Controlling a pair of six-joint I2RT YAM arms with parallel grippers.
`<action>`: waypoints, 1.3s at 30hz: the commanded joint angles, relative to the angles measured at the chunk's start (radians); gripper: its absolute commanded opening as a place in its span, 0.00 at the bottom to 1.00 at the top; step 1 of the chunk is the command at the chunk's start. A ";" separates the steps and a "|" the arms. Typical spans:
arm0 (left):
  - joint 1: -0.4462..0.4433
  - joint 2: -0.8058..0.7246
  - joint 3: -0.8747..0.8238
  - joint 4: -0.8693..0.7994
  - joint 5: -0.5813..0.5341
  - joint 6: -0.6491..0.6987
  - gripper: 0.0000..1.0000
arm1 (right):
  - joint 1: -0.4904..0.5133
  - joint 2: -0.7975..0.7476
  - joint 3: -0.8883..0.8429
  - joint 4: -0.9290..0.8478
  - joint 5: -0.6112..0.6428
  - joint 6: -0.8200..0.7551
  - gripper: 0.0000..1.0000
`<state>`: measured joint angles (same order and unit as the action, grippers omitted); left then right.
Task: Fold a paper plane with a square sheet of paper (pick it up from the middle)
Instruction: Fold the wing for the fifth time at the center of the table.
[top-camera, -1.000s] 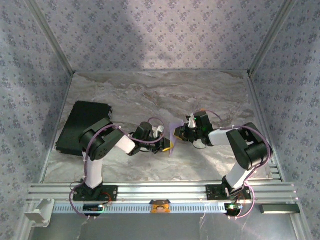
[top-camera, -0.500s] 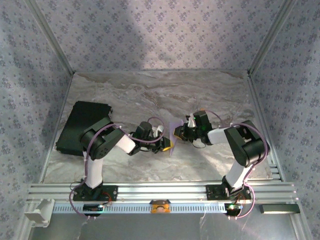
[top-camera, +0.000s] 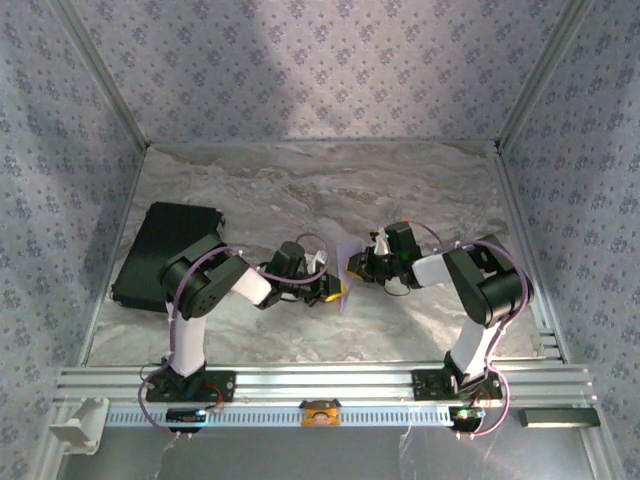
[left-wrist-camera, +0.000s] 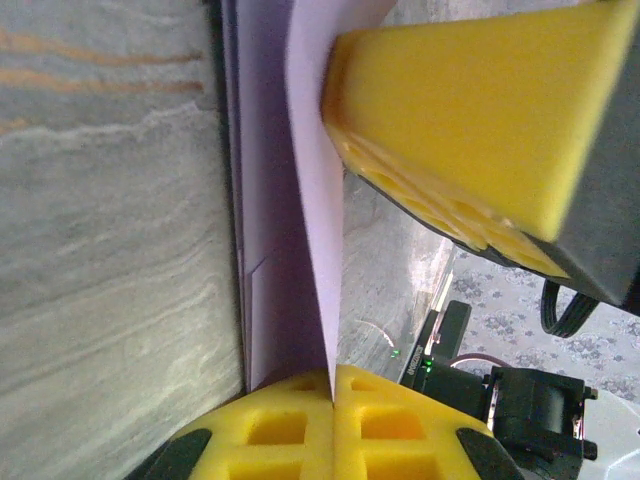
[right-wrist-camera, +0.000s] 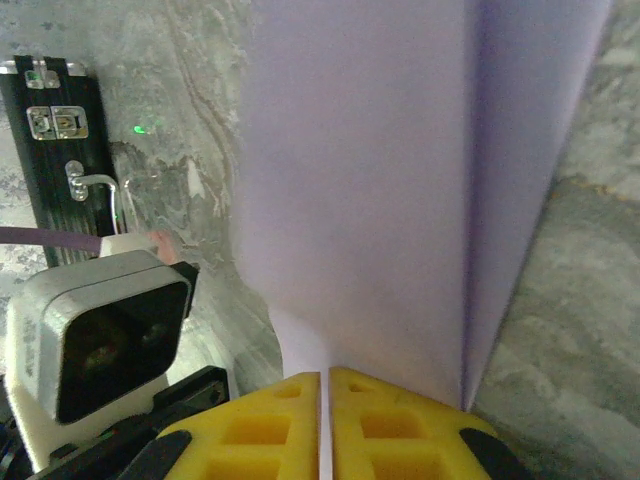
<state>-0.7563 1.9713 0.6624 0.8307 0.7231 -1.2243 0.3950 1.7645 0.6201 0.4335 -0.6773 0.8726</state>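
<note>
Pinching paper (top-camera: 347, 270) edges, both claws (left-wrist-camera: 330, 375) (right-wrist-camera: 325, 378)

Walls (top-camera: 320, 70) of pale lavender cloth with a small repeated flower print close in the top, left and right of the frame, with a brighter patch of light at upper centre. The table (top-camera: 420, 190) is grey and marbled. A black rectangular case (top-camera: 165, 250) lies at centre left, and an aluminium rail (top-camera: 330, 380) crosses the bottom.

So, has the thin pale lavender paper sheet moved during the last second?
No. The pale lavender paper sheet keeps the same spot in the top view, judged against the black rectangular pad to its left.
</note>
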 joint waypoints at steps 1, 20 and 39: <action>0.008 0.072 -0.008 -0.162 -0.066 0.032 0.00 | -0.005 0.025 0.016 -0.063 0.042 -0.014 0.12; -0.037 -0.050 0.097 -0.511 -0.025 0.253 0.14 | 0.021 0.032 0.033 -0.216 0.120 -0.043 0.10; -0.019 -0.137 0.110 -0.417 -0.145 0.164 0.27 | 0.035 0.029 0.042 -0.237 0.128 -0.055 0.09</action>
<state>-0.7914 1.8412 0.7734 0.3878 0.6071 -1.0267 0.4152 1.7630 0.6750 0.2977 -0.6289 0.8440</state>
